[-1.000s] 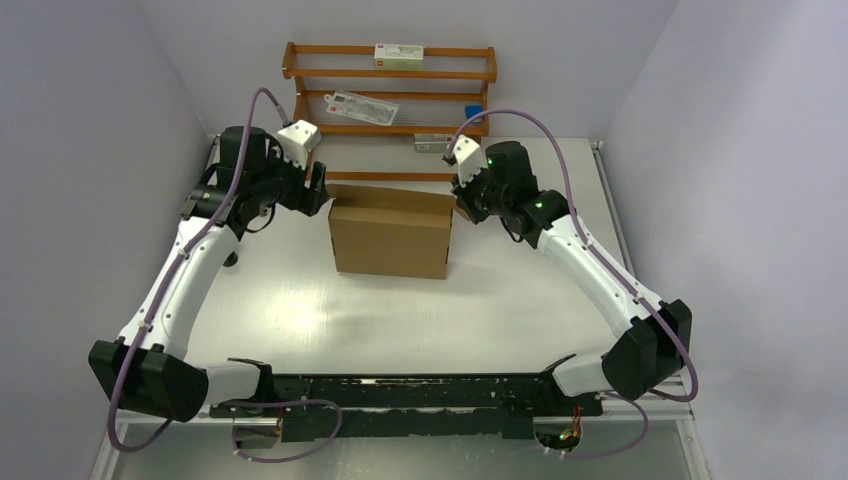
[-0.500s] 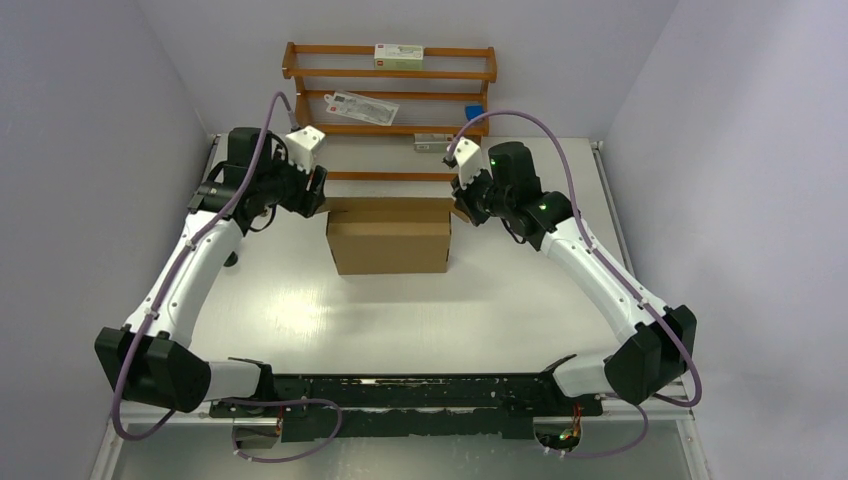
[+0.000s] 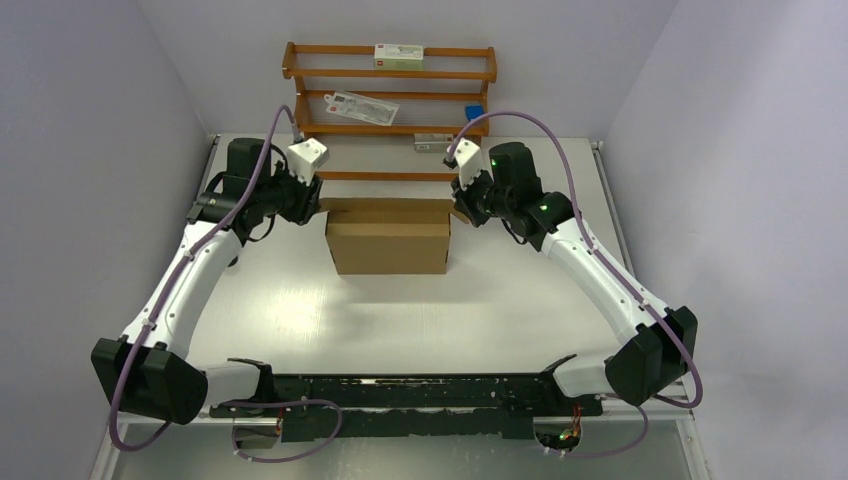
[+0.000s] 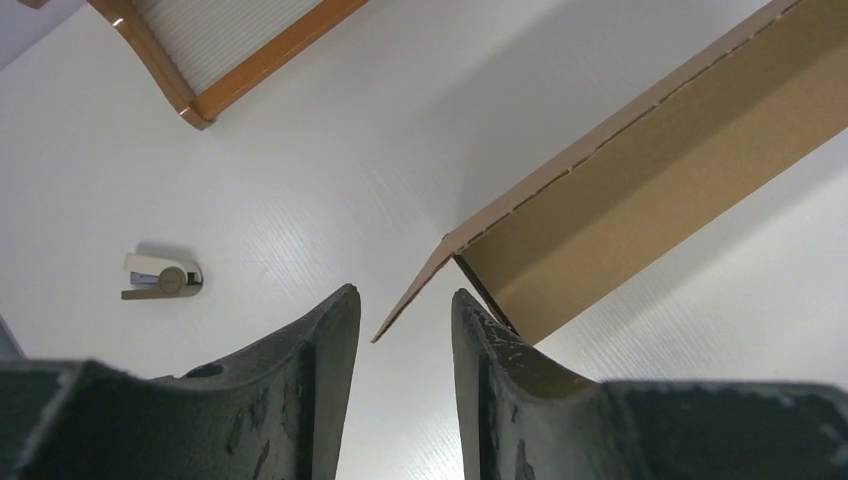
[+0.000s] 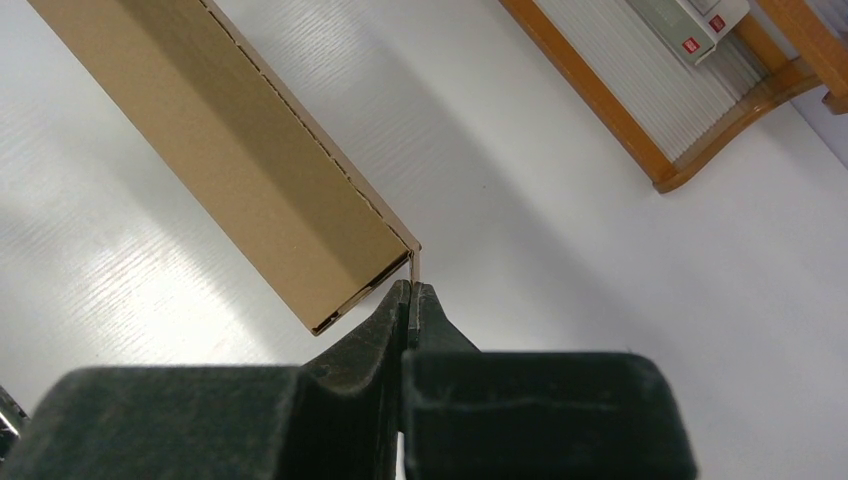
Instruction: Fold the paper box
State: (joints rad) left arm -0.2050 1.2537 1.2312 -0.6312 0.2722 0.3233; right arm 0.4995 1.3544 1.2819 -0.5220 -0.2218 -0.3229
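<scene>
**Pincers at the paper box (image 3: 388, 242) rear corners**

The box is standing mid-tabletop (image 3: 400, 320), with a wooden rack (image 3: 390, 75) close behind. The right pincer (image 5: 410, 290) is clenching the right flap's edge. The left pincer (image 4: 402, 318) is hovering released, the left flap's free corner showing between its jaws.

I see the left arm (image 3: 185, 275) and the right arm (image 3: 600, 275), each built of smooth white tubular links between bulky black joint housings, with a purple cable (image 3: 540, 122) looping loosely along it. A small white camera block (image 3: 308, 155) caps each wrist, and green indicator lights (image 3: 492, 160) glow on the right arm's black joints. The left gripper (image 4: 402, 293) and right gripper (image 5: 410, 287) have matte black, curved, rough-textured fingers (image 4: 320, 380).
</scene>
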